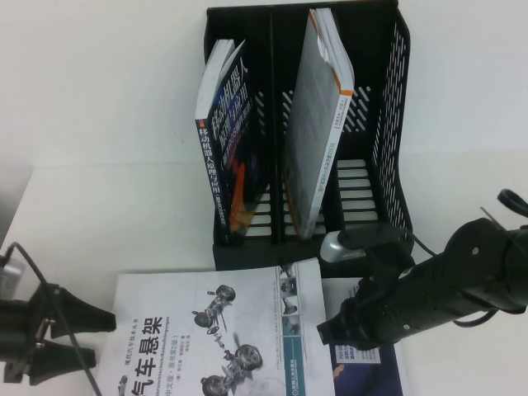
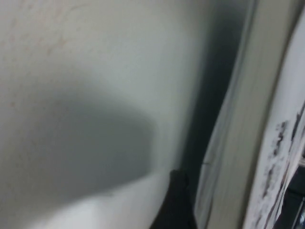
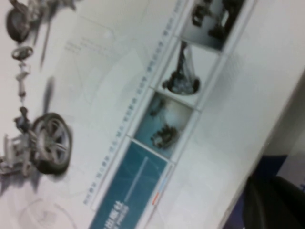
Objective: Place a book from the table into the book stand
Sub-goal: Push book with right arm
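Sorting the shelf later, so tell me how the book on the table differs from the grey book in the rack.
The book on the table lies flat, pale cover up with car-part drawings; the grey book stands upright in the rack, leaning. Left claw hovers beside the flat book, right claw above its edge. Both are thick paperbacks.

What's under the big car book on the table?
A white-and-blue book pokes out from under the car book on its right, below the right gripper. Most of it is covered. The left gripper sits beside the car book's left edge.
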Action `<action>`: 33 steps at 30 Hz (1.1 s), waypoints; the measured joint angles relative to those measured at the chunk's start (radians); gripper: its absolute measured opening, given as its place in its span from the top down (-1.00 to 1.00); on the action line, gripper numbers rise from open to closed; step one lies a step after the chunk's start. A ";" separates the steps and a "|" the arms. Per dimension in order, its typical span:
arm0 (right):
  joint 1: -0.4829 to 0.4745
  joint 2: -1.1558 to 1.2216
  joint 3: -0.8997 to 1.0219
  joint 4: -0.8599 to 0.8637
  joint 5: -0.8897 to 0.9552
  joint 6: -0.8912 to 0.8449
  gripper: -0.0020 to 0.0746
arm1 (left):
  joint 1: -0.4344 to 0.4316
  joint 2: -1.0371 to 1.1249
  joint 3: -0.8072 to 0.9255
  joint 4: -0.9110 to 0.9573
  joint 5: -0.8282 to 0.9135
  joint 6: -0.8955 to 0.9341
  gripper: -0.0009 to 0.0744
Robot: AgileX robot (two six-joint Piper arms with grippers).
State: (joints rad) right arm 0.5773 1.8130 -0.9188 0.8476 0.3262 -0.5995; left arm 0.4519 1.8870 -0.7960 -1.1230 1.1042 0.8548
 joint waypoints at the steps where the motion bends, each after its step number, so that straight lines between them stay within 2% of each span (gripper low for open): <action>1: 0.000 0.007 0.000 0.000 0.000 0.000 0.95 | -0.007 0.010 0.000 0.000 0.000 0.004 -0.51; 8: 0.000 0.028 -0.009 0.016 0.008 -0.004 0.95 | -0.095 0.035 0.000 -0.004 0.008 0.029 -0.51; 13: 0.000 0.039 -0.010 0.056 0.008 -0.012 0.95 | -0.126 0.042 -0.001 -0.004 0.008 0.033 -0.51; 18: -0.003 0.054 -0.012 0.123 0.012 -0.056 0.95 | -0.130 0.042 -0.001 -0.004 0.008 0.052 -0.50; 23: -0.009 0.067 -0.014 0.239 0.025 -0.162 0.95 | -0.130 0.042 -0.001 0.003 0.005 0.073 -0.33; 33: -0.038 0.066 -0.014 0.268 0.057 -0.171 0.95 | -0.128 0.042 -0.001 0.007 -0.003 0.083 -0.24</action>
State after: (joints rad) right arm 0.5389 1.8786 -0.9327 1.1152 0.3829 -0.7710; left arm 0.3239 1.9286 -0.7967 -1.1162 1.1010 0.9377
